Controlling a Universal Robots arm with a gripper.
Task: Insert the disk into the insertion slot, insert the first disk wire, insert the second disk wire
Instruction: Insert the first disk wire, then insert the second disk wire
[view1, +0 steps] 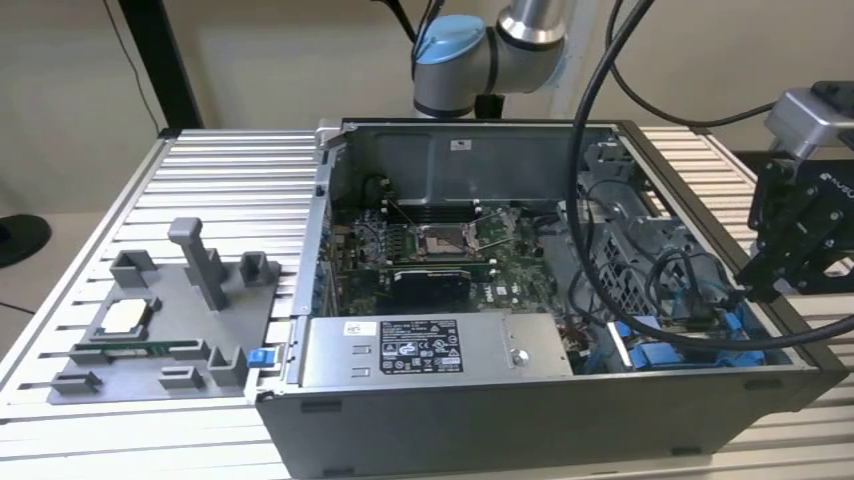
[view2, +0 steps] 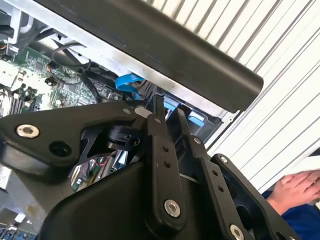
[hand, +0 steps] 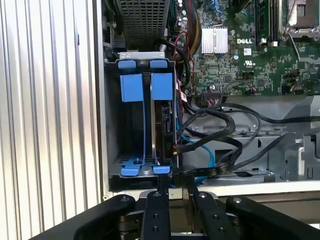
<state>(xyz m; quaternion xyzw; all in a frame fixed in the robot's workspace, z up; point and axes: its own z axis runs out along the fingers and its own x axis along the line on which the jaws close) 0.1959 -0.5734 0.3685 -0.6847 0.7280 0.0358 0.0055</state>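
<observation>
Open computer case (view1: 534, 440) lay on its side on the slatted table (view1: 214, 180), interior facing up. The insertion slot (hand: 132, 89) sat in the near corner on the exterior view's right, a grey bay with blue tabs. The disk (hand: 163, 122) stood on edge inside it, held between blue rails against the side nearest the motherboard (view1: 441, 250), and by my judgement seated. That left its connector end open to the cable run. Black cables (hand: 220, 120) and a thin blue cable (hand: 206, 150) crowded up to that end. I could not tell whether any was plugged home. The gripper (hand: 176, 179) hung at the case's right wall, just beside the slot and pointing down at the disk's cabled end. Its fingers (view2: 161, 150) were drawn narrow, with a slim gap between. Whether anything was pinched there I could not make out. The pose suited wire work better than carrying a drive. The grey fixture tray (view1: 147, 345) lay well apart on the exterior view's left, and the metal box with the white sticker (view1: 427, 352) filled the case's near side. In the second wrist view a person's hand (view2: 292, 192) rested beyond the table edge, clear of the arm.
</observation>
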